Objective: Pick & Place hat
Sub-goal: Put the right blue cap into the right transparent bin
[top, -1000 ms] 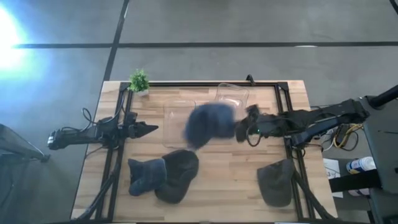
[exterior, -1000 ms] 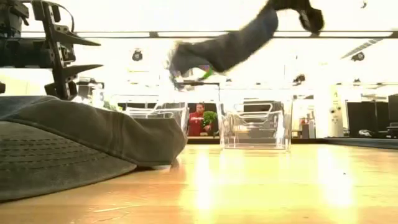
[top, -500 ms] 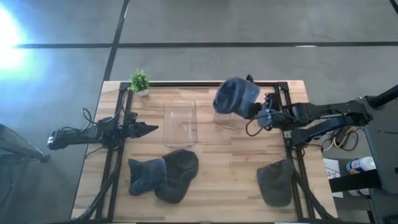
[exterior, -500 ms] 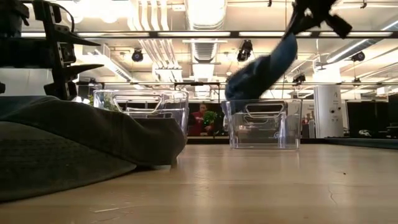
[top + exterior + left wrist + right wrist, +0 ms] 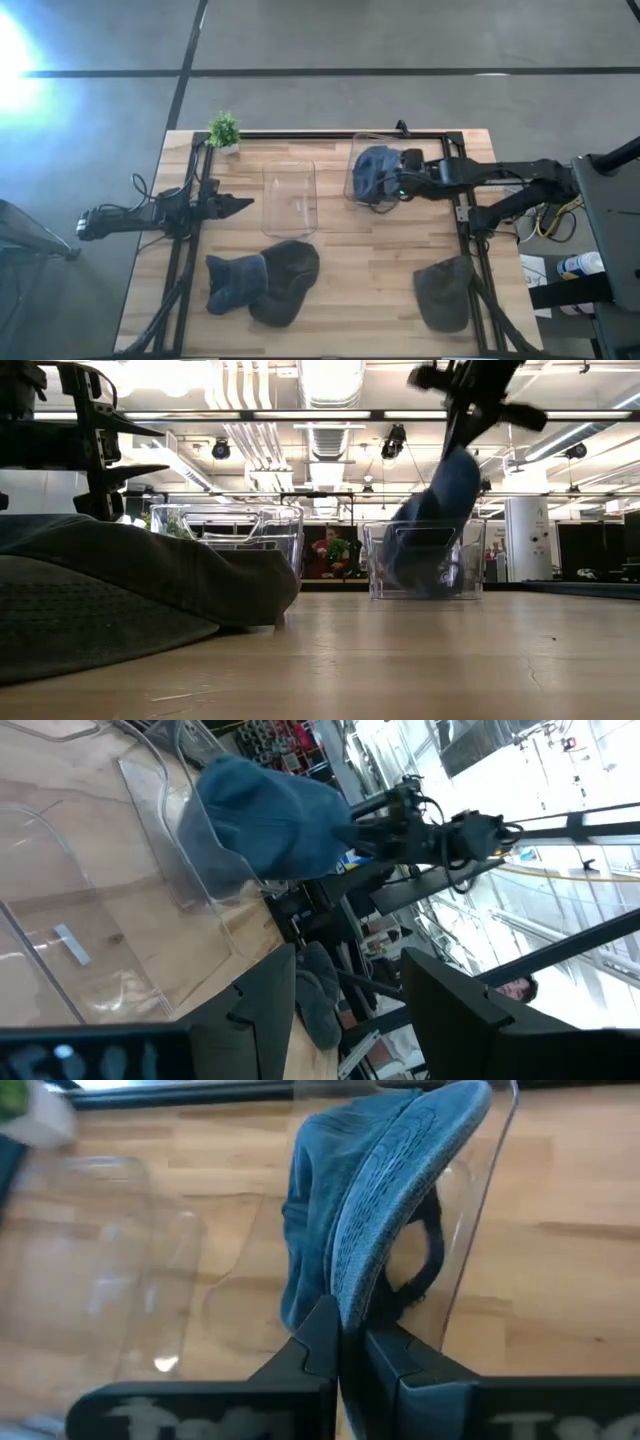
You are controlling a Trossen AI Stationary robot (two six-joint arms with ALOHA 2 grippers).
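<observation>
High view: my right gripper point(image 5: 403, 184) holds the blue hat point(image 5: 373, 174) over the clear bin point(image 5: 375, 146); left gripper point(image 5: 240, 207) idles, jaws apart.

Low view: hat point(image 5: 432, 510) hangs into bin point(image 5: 470, 560).

Right wrist: jaws clamped on the brim.

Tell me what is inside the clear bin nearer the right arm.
The blue cap hangs partly down into that clear bin, its brim pinched by the right tool. The cap hides the bin floor below it, so anything underneath cannot be seen.

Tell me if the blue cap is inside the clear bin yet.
Partly in: blue cap hangs into the clear bin, brim pinched by right gripper.
</observation>
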